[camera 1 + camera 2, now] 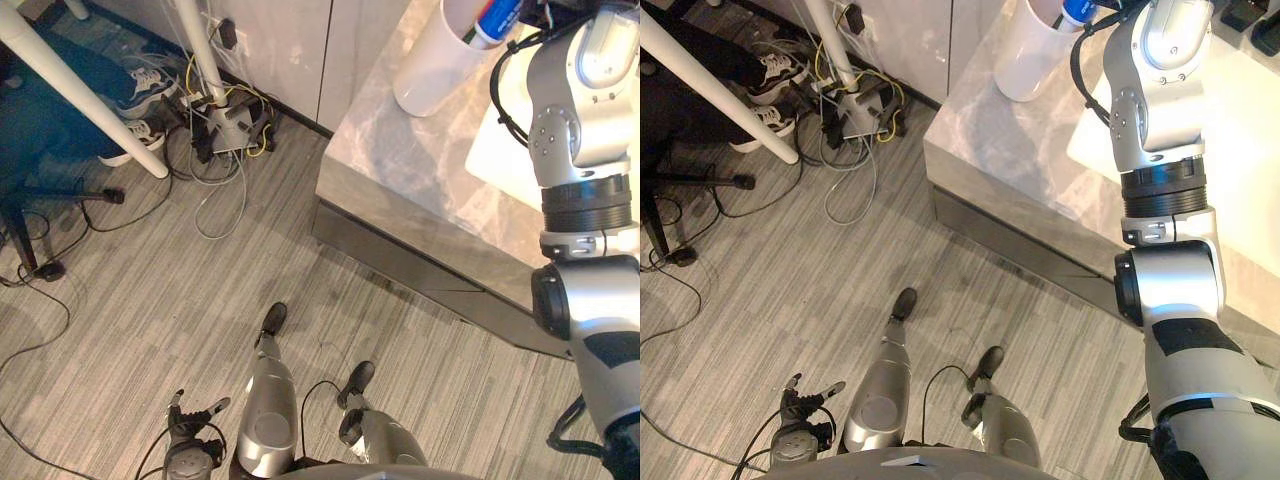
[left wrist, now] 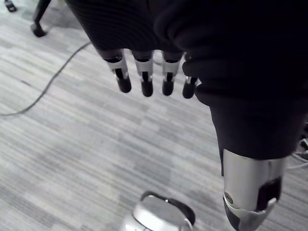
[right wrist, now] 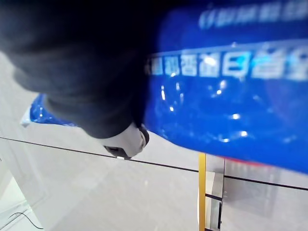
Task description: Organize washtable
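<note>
Floor (image 1: pixel 150 300) in grey stripes spreads to the robot's left, with a tangle of cables (image 1: pixel 225 125) and a person's shoes (image 1: pixel 150 85) at its far edge. Marble worktop (image 1: pixel 400 170) stands to the right, its corner pointing toward the robot. A flat white area (image 1: pixel 505 150) lies on it under the raised right arm; I cannot tell what it is.

Near the worktop's far side stands the white cup (image 1: pixel 435 70), upright. The blue tube (image 1: pixel 497 18) leans in the cup's mouth, its lower end inside and its upper end slanting out toward the right arm.

The step in hand looks like stowing the tube in the cup. The right hand (image 3: pixel 72 72) is clenched on the tube: in the right wrist view the tube's blue side lies hard against the palm, with the thumb crossing it. The next move probably calls for letting the tube sink until the cup carries it, then releasing it and lifting the hand clear without tipping the cup.

The left hand (image 2: pixel 139 29) hangs low over the floor, well apart from the worktop. Its fingers (image 2: pixel 147 79) are released and hold nothing.
</note>
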Available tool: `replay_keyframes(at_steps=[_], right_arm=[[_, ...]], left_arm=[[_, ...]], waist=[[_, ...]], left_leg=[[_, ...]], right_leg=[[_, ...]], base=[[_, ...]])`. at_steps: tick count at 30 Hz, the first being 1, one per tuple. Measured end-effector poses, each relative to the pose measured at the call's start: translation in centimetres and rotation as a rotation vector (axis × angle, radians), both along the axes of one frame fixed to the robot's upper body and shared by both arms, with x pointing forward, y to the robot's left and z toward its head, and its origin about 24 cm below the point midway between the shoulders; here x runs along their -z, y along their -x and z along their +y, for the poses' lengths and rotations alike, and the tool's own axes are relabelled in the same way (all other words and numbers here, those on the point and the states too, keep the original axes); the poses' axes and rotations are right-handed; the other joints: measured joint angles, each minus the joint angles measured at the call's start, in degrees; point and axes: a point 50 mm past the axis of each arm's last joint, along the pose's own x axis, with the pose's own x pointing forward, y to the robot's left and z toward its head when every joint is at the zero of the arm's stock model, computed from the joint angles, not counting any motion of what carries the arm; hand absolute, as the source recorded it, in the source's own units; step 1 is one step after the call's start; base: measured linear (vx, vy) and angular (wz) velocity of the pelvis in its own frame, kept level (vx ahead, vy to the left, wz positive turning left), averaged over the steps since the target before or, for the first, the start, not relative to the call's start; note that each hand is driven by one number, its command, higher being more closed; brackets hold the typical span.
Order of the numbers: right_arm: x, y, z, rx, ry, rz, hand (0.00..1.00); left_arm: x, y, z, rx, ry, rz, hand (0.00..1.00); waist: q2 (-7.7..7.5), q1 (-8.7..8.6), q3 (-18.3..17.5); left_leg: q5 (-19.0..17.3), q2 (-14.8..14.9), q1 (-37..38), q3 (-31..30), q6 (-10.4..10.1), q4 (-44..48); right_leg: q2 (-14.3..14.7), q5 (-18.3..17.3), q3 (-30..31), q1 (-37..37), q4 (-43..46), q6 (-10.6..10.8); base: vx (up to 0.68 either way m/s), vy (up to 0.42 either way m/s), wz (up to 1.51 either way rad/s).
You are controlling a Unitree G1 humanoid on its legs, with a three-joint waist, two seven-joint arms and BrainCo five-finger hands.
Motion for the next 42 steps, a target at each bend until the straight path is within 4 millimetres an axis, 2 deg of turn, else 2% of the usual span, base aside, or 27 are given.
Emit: replay_keyframes(at_steps=[8, 22, 23, 26, 29, 42], right_arm=[[0.2, 0.4, 1.3, -0.047, 0.033, -0.018, 1.0], [0.8, 0.4, 2.5, -0.044, 0.102, -0.018, 1.0], [0.9, 0.4, 2.5, -0.043, 0.103, -0.016, 0.0], [2.1, -0.1, 2.2, -0.036, 0.106, 0.021, 0.0], [2.9, -0.5, 2.3, -0.043, 0.102, 0.048, 0.0], [2.9, -0.5, 2.3, -0.037, 0.104, 0.048, 0.0]], left_arm=[[0.0, 0.0, 0.0, -0.003, -0.001, 0.001, 0.0], [0.0, 0.1, 0.1, -0.012, -0.008, 0.008, 0.0], [0.0, 0.1, 0.1, -0.012, -0.008, 0.008, 0.0], [0.1, 0.1, 0.1, -0.011, -0.008, 0.009, 0.0], [0.1, 0.1, 0.1, -0.011, -0.009, 0.01, 0.0], [0.1, 0.2, 0.1, -0.014, -0.012, 0.012, 0.0]], waist=[[-0.03, 0.01, 0.0], [-0.46, -0.05, -0.3], [-0.58, -0.05, -0.4], [-1.21, -0.06, -1.5], [-1.15, -0.14, -2.8], [-1.85, -0.22, -3.9]], left_leg=[[0.0, 0.0, 0.0, -0.1, 0.0, 0.0], [0.0, 0.0, 0.2, 0.0, 0.0, 0.0], [0.0, 0.0, 0.3, 0.0, 0.0, 0.0], [0.0, 0.0, 0.2, 0.0, 0.0, -0.1], [0.0, 0.0, 0.3, 0.1, 0.0, -0.1], [0.1, 0.1, 0.9, 0.3, -0.1, -0.8]], right_leg=[[0.0, 0.0, 0.0, 0.1, 0.0, 0.0], [0.0, 0.0, 0.0, 0.2, 0.0, 0.0], [0.0, 0.0, 0.0, 0.2, 0.0, 0.0], [0.0, 0.0, 0.1, 0.2, 0.0, 0.0], [0.0, 0.0, 0.2, 0.2, 0.0, 0.0], [0.0, 0.1, 0.4, 0.2, 0.1, -0.1]], base=[[0.0, 0.0, 0.0], [0.0, 0.0, 0.0], [0.0, 0.0, 0.0], [0.0, 0.0, 0.0], [0.0, 0.0, 0.0], [0.0, 0.0, 0.0]])
